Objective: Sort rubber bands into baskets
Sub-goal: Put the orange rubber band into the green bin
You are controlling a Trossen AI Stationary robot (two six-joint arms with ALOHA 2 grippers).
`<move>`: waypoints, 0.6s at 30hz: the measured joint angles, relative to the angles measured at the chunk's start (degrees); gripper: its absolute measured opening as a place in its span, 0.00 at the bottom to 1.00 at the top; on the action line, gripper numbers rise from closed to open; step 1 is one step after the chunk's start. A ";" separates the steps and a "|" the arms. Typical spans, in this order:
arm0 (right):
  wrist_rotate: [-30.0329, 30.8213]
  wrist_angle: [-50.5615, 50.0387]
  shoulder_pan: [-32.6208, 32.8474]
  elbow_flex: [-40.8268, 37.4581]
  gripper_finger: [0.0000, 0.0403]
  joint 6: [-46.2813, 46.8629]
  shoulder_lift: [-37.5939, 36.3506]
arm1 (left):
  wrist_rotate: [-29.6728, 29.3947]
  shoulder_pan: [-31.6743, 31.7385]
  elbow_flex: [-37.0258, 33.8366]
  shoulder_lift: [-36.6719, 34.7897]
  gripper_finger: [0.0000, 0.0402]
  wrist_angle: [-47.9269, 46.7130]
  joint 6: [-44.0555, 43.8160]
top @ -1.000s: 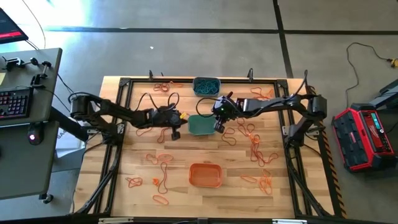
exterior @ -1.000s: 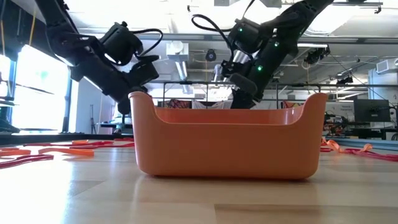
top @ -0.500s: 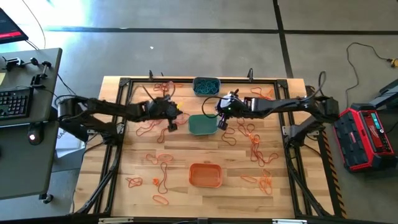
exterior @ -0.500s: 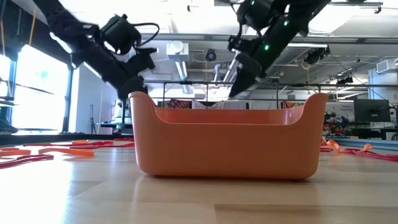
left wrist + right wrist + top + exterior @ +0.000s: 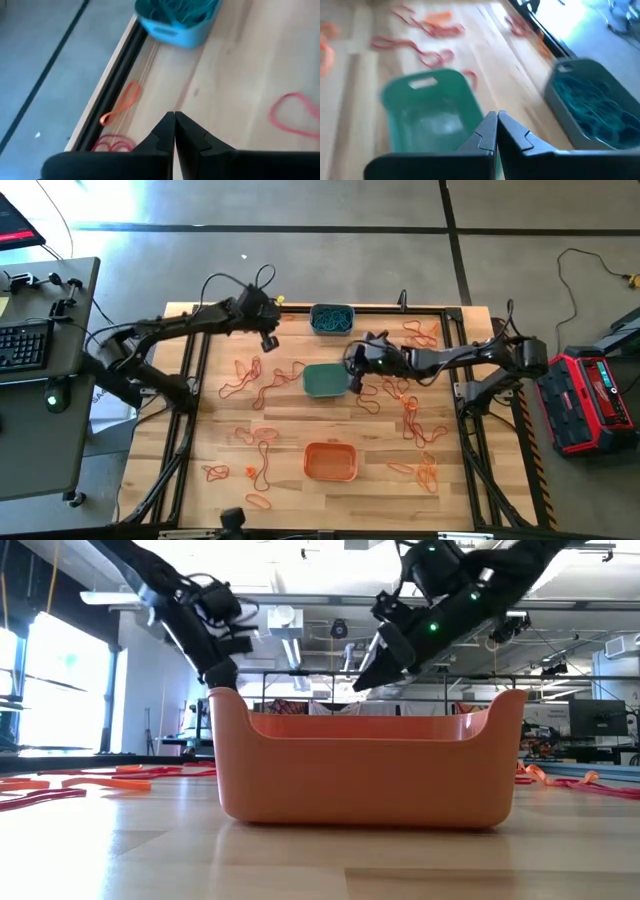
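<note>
Both claws pressed together, empty: left gripper (image 5: 270,340) upper left beside the grey-blue basket (image 5: 331,319); right gripper (image 5: 352,379) at the teal basket (image 5: 324,382) mid-frame.

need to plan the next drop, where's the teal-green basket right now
In the high view the teal-green basket sits near the table's centre, below the grey-blue basket and above the orange basket, with the right gripper at its right edge.

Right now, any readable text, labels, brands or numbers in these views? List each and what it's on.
None can be read.
red case on the floor right of the table: light panel markings, too small to read.
keyboard on the desk at left: key legends too small.
baskets, orange, teal-green, grey-blue: no label visible.
</note>
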 joint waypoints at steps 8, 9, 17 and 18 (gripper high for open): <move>-0.11 10.75 2.07 -5.96 0.00 1.71 0.00 | 0.59 4.14 6.77 12.65 0.16 -0.54 2.81; -0.09 10.77 2.33 -5.96 0.00 1.83 0.00 | 0.59 4.40 7.99 14.30 0.18 -0.75 2.96; -0.07 11.21 4.22 -5.96 0.00 1.39 0.00 | 0.57 5.87 17.45 23.91 0.25 -1.28 3.83; -0.06 11.21 4.42 -5.96 0.00 1.39 0.00 | 0.59 6.02 18.36 24.74 0.25 -2.02 3.96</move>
